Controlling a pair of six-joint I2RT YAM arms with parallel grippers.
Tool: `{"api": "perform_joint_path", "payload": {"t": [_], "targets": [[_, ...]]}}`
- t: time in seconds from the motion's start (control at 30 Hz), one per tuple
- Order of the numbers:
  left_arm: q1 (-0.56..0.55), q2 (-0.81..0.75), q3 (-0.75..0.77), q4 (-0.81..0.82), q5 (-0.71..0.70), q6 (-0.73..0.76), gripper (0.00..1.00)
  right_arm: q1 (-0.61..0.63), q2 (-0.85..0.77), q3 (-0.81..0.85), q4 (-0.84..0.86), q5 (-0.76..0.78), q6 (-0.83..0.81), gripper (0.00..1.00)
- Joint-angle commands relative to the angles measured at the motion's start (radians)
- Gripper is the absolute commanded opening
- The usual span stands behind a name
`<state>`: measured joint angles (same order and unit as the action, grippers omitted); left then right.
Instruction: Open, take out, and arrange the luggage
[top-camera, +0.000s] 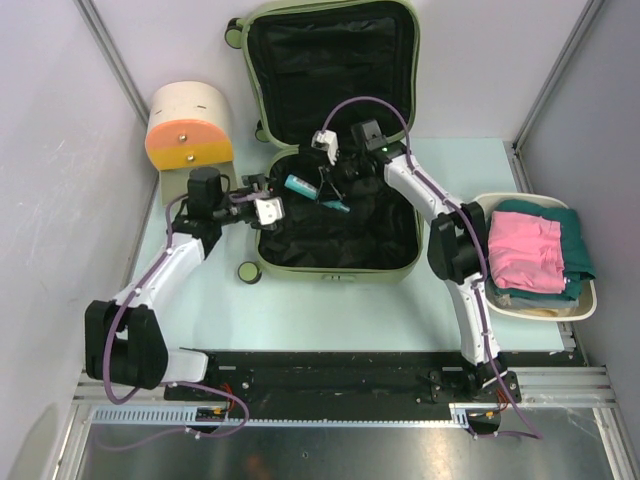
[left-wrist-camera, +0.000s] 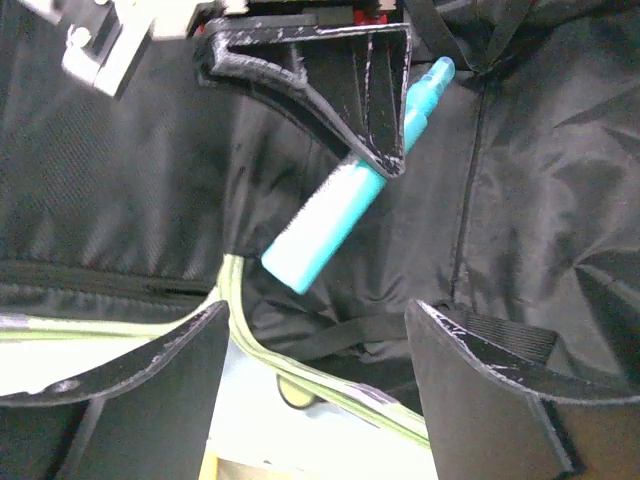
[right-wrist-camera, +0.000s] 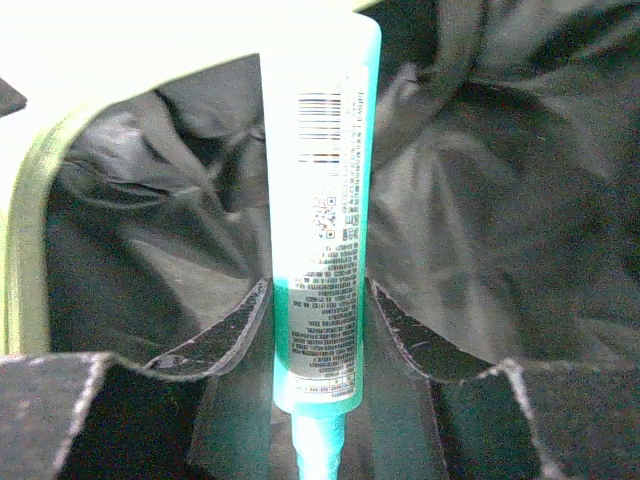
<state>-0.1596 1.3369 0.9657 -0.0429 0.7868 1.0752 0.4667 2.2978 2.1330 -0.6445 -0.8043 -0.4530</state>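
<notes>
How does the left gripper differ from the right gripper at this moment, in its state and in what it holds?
The left gripper has open jaws with nothing between them; the right gripper has its jaws closed on a teal tube. The left gripper is by the left rim of the suitcase; the right gripper is nearer its middle. Both are over the suitcase's lower half.

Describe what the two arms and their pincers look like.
Both the left arm and right arm have white links between bulky black joints, with a purple cable looped along each. The left pincer and right pincer each have two black wedge-shaped fingers with scuffed whitish edges.
</notes>
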Motion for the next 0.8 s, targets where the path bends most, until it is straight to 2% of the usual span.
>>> {"api": "perform_joint_path", "payload": {"t": [0.0,0.17,0.5,0.6,0.7,0.77], "targets": [[-0.035,0.002,0.005,-0.02,0.003,0.258,0.74,0.044,-0.012,0.097,-0.156,-0.119,0.018,0.0],[-0.052,0.036,0.005,-0.02,0.025,0.259,0.67,0.093,-0.069,0.033,-0.19,-0.121,-0.099,0.0],[-0.047,0.039,-0.068,-0.034,0.052,0.339,0.62,0.104,-0.107,-0.01,-0.198,-0.156,-0.225,0.0],[-0.037,0.042,-0.056,-0.035,0.075,0.289,0.61,0.104,-0.126,-0.033,-0.202,-0.142,-0.286,0.0],[-0.015,0.045,-0.022,-0.035,0.12,0.159,0.66,0.102,-0.155,-0.091,-0.176,-0.121,-0.352,0.0],[0.003,0.048,0.016,-0.04,0.15,0.007,0.71,0.102,-0.192,-0.137,-0.143,-0.093,-0.375,0.0]]}}
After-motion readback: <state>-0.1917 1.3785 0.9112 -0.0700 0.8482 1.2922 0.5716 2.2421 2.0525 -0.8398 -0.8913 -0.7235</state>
